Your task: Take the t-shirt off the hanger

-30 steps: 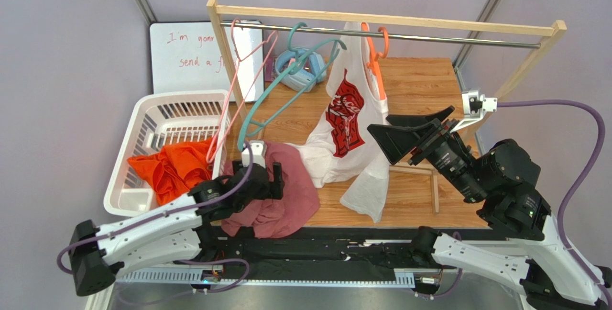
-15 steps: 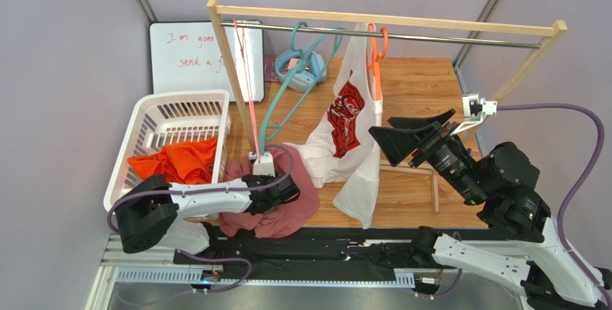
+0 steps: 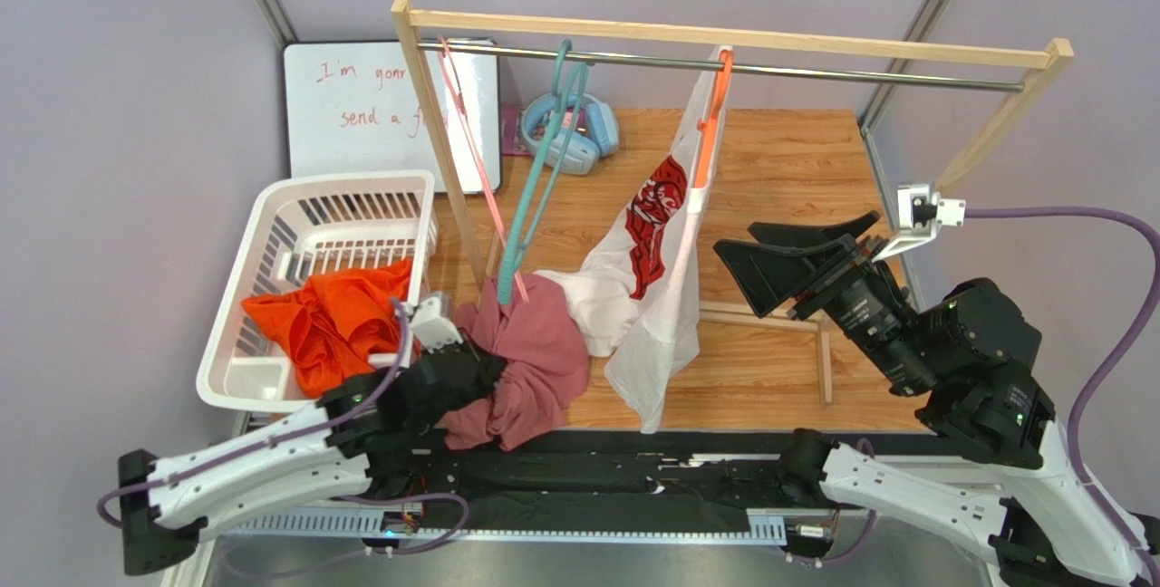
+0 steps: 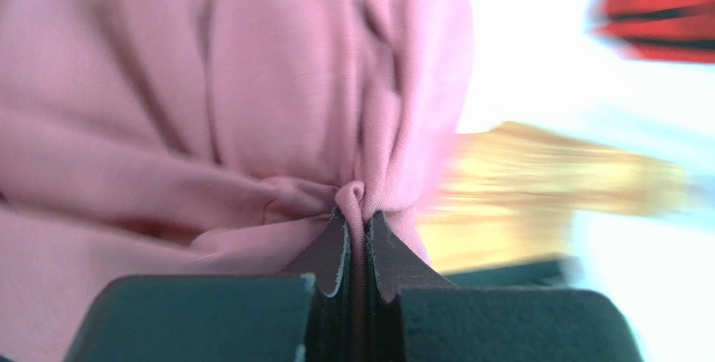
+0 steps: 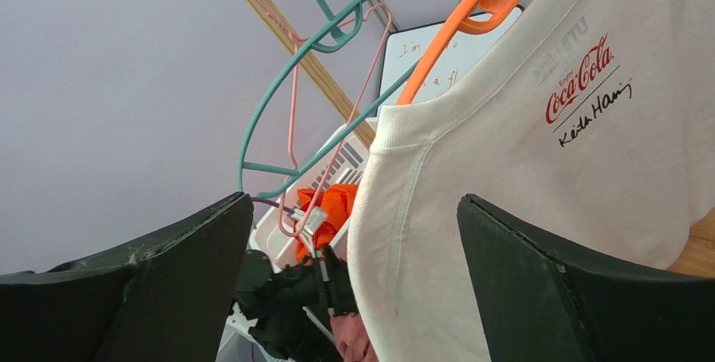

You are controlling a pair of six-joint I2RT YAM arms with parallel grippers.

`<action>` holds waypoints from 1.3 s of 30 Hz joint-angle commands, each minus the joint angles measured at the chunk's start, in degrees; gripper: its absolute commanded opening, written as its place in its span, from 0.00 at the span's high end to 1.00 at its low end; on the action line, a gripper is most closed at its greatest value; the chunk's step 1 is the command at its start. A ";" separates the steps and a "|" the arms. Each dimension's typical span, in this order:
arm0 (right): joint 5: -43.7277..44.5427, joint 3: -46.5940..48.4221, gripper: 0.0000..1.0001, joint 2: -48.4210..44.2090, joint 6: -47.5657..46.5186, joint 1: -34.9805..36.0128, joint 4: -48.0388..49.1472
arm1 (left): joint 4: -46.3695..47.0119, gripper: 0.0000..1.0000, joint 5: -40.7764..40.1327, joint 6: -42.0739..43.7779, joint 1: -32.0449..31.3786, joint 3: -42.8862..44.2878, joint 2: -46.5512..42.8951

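A white t-shirt [image 3: 651,275] with a red print hangs from an orange hanger [image 3: 708,112] on the rail, turned nearly edge-on. In the right wrist view the white t-shirt [image 5: 545,169] and orange hanger [image 5: 457,35] fill the upper right. My right gripper [image 3: 797,261] stands wide open just right of it, with its shoulder seam between the jaws [image 5: 354,211] but untouched. A pink t-shirt [image 3: 538,363] lies crumpled on the table under the teal hanger [image 3: 538,193]. My left gripper [image 3: 474,372] is shut on a fold of the pink t-shirt [image 4: 252,85], pinched between the fingers [image 4: 358,211].
A white basket [image 3: 293,207] at the left holds an orange garment [image 3: 334,322]. A pink wire hanger [image 3: 470,139] hangs beside the rack's left post [image 3: 429,125]. A whiteboard [image 3: 361,105] and blue headphones [image 3: 572,125] lie at the back. The rack's wooden foot stands at the right.
My left gripper has shut on the pink t-shirt and drawn slightly nearer, bunching the cloth. The hangers and white t-shirt have swung to edge-on. The right gripper shifted slightly right.
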 commanded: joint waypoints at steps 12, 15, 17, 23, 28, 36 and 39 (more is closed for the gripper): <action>0.27 1.37 0.00 0.41 0.32 -0.15 0.54 | -14.61 1.00 1.66 26.96 26.12 32.27 2.09; 0.80 2.42 0.00 0.68 -0.20 -0.15 -0.69 | -12.85 1.00 10.36 33.38 39.61 38.07 5.52; 1.32 3.04 0.00 0.85 -0.82 -0.15 -1.31 | -12.85 1.00 17.74 36.72 46.85 42.99 8.42; 5.19 5.05 0.00 2.52 -2.40 -0.15 -4.91 | -17.32 1.00 21.90 43.32 62.09 59.34 18.09; 8.36 7.60 0.00 6.21 -3.37 -0.15 -8.25 | -19.34 1.00 14.27 46.14 63.15 64.19 22.74; 10.91 17.44 0.01 15.96 -4.16 -0.15 -13.00 | -14.51 0.86 8.72 45.44 66.05 49.71 21.52; 12.13 21.22 0.04 19.57 -4.77 -0.15 -13.09 | -15.92 0.35 4.24 44.29 66.06 47.50 21.00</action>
